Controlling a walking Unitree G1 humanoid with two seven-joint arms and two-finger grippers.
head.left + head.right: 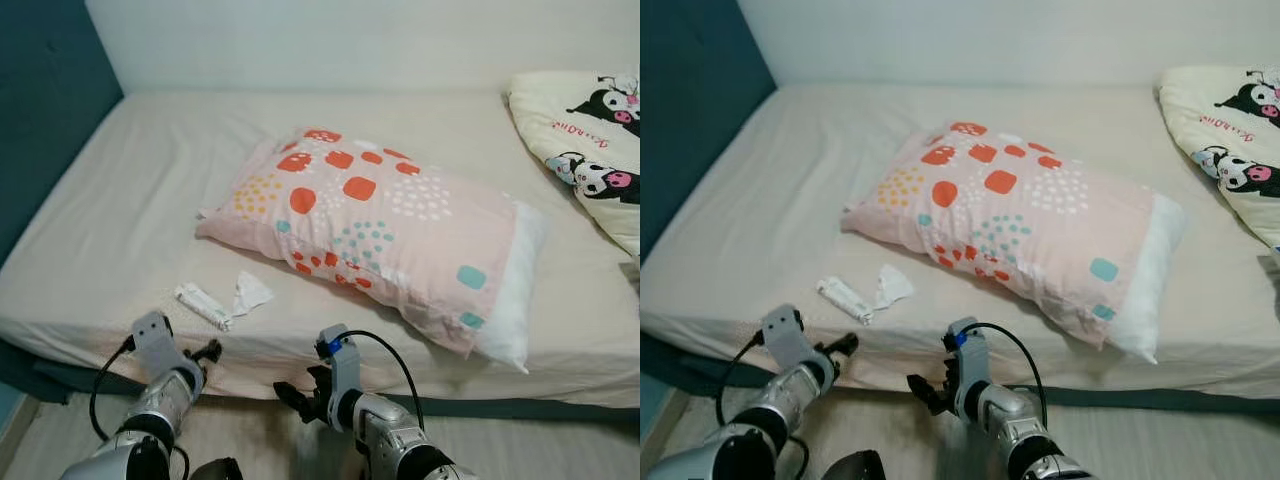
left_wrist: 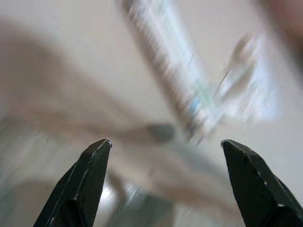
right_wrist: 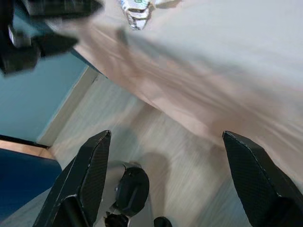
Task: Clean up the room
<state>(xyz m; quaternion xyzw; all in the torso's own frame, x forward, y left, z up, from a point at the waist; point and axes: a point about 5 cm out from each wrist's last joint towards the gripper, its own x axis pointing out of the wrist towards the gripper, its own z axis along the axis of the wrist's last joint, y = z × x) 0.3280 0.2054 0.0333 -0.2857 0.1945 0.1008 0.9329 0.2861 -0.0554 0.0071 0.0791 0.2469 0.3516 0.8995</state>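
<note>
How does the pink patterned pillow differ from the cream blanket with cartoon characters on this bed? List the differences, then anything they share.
1. The pillow is pink with orange, teal and white shapes; the blanket is cream with black cartoon figures.
2. The pillow lies mid-bed, wholly in view; the blanket sits at the bed's far right, cut off by the frame.

Both rest on the beige sheet.

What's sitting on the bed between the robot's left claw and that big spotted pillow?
In the left eye view, a white tube and a crumpled tissue lie on the sheet between the left gripper and the pillow.
</note>
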